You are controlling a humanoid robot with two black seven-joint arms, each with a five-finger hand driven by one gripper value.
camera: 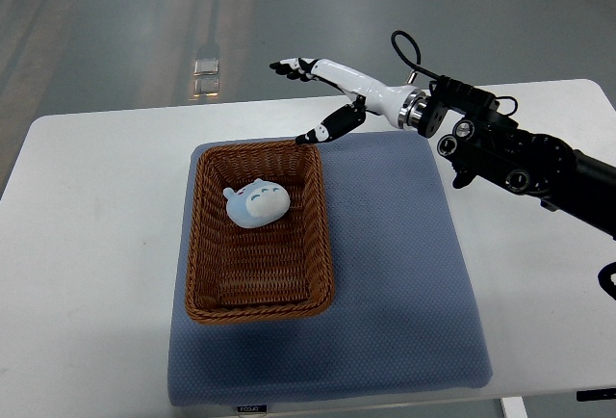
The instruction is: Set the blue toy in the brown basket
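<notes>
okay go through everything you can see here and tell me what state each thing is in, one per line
blue toy: lying inside the basket, in its far half, not held.
brown basket: upright on the mat, holding only the toy.
blue mat: flat on the table, under the basket.
right hand: open, empty, above the basket's far right corner.
white table: carries the mat.

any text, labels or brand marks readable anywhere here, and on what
Small tag on the front edge of the blue mat: printed, but too small and blurred to read.
Blue toy, brown basket, right hand and table: no readable text.
</notes>
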